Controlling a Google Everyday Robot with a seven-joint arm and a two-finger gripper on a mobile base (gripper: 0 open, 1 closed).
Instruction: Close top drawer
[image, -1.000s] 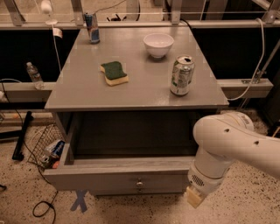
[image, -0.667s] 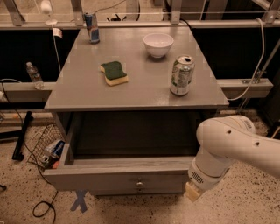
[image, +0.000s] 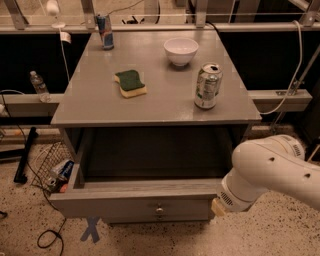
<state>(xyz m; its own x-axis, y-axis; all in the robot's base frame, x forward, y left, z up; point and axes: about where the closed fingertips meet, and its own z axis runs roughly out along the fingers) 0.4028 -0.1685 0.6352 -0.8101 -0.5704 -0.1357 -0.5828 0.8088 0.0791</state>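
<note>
A: What's the floor like?
B: Speckled terrazzo floor, pale with dark flecks. A blue tape cross is stuck on it at the lower left.
A: And the furniture?
B: A grey cabinet stands in the middle, its flat top warmly lit. Behind it a metal rail runs across, with darkness below. A lower grey ledge juts out on each side, and a water bottle stands on the left one.
A: Anything else?
B: A wire basket on the floor, left of the cabinet.

White rounded arm dotted with dark holes, vented collar, beige gripper by right front corner of top drawer.
</note>
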